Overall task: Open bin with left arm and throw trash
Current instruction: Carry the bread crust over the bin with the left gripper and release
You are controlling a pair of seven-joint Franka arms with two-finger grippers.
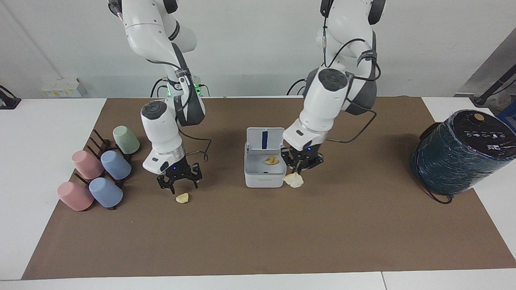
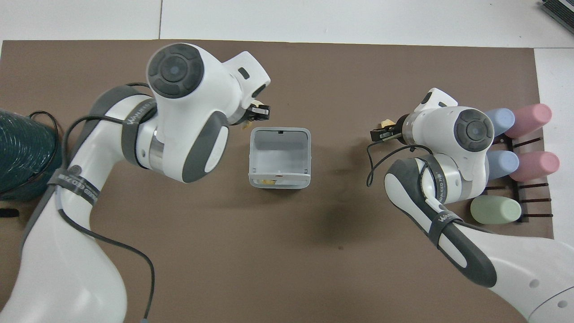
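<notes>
My left hand [image 1: 299, 164] is closed on the large cream triangular crumpled scrap [image 1: 294, 180]. The scrap hangs just beside the small white square plastic bin [image 1: 264, 178], at its left-arm side. The lid is raised, so the opening faces up. My right hand [image 1: 179, 184] hovers open over the small cream scrap on the desk [image 1: 184, 209]. Count: three scraps, including the cream scrap inside the bin [image 1: 271, 160], and one bin.
</notes>
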